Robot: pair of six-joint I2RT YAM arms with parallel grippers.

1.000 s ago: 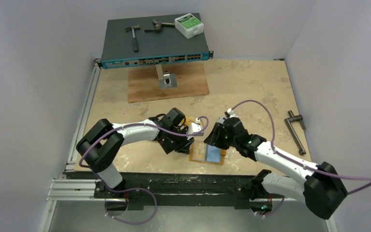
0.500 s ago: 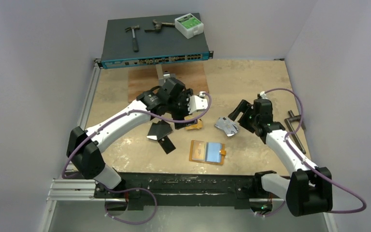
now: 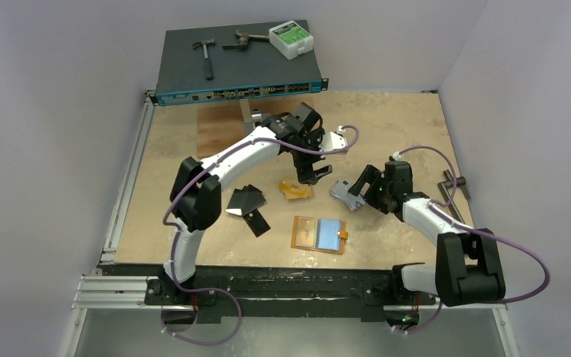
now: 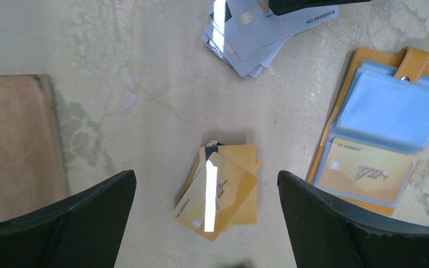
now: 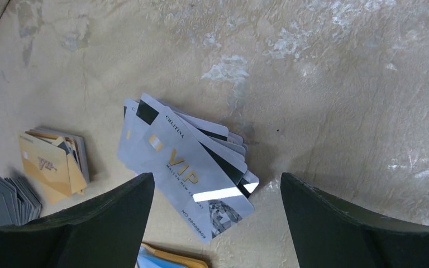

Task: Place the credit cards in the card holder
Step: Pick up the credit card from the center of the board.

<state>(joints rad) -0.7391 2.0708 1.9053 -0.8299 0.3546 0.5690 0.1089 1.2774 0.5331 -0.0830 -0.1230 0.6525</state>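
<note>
The card holder [image 3: 320, 234] lies open on the table, an orange wallet with clear blue sleeves [image 4: 388, 109]; one gold card [image 4: 366, 170] sits in a sleeve. The credit cards lie in piles: orange-gold [image 3: 295, 190] [image 4: 218, 192] [image 5: 53, 162], silvery-white [image 3: 346, 195] [image 5: 187, 167] [image 4: 257, 28] and black [image 3: 247, 204] [image 5: 11, 198]. My left gripper [image 3: 314, 176] [image 4: 206, 177] hangs open over the orange-gold pile, holding nothing. My right gripper [image 3: 358, 186] [image 5: 217, 178] stands open above the silvery-white pile, also with nothing in it.
A network switch [image 3: 238, 71] at the back carries a hammer [image 3: 206, 53], another tool [image 3: 244, 39] and a white box [image 3: 291, 37]. A wooden board [image 3: 219, 134] with a metal block [image 3: 253, 119] lies in front of it. A metal crank [image 3: 455, 199] rests at the right edge.
Both grippers have opened and left the card holder. The left arm swung up and to the right over the orange-gold pile. The right arm moved out right, then settled over the silvery-white pile.
</note>
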